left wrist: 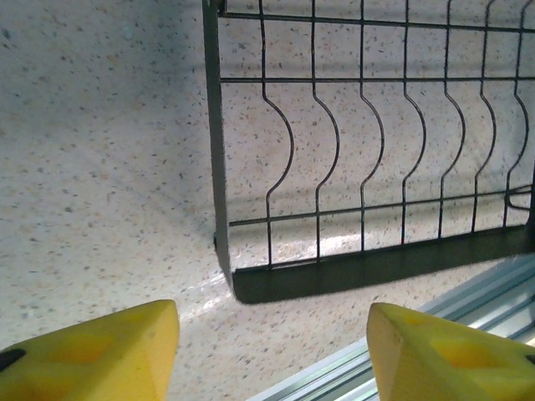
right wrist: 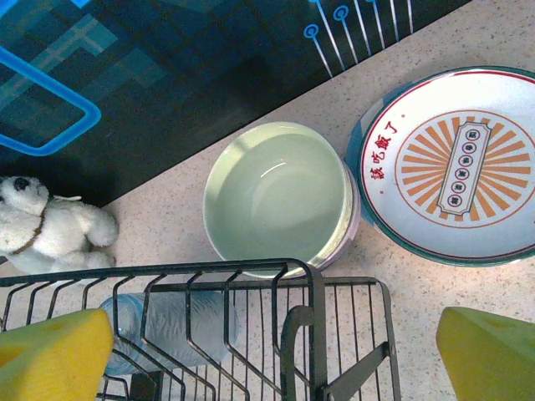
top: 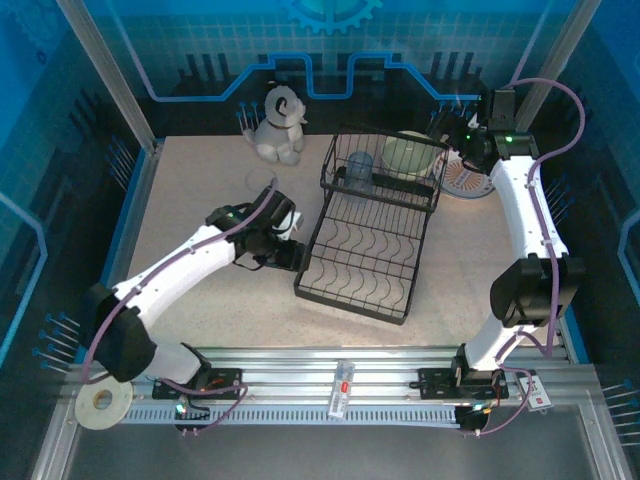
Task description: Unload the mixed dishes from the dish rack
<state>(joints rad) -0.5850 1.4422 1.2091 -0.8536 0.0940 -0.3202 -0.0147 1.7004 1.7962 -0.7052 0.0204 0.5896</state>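
Observation:
The black wire dish rack (top: 365, 250) lies in the middle of the table, its flat lower tray (left wrist: 368, 167) bare. A clear ribbed tumbler (top: 358, 168) stands in the raised basket tier (right wrist: 313, 317) at the far end. The tumbler (right wrist: 167, 330) stands on end. Behind the rack, on the table, a pale green bowl (right wrist: 276, 196) sits nested in a lavender bowl (right wrist: 354, 225). Beside them lies a white plate with an orange pattern (right wrist: 456, 163). My left gripper (left wrist: 272, 351) hovers open by the tray's near-left corner, holding nothing. My right gripper (right wrist: 274, 342) stands open above the basket's far right corner.
A grey-and-white dog figurine (top: 278, 125) sits at the back left of the rack. A roll of tape (top: 100, 403) and a small clear item (top: 343, 388) lie on the aluminium rails (top: 400, 365) at the near edge. The dark back wall (right wrist: 167, 75) stands just beyond the bowls.

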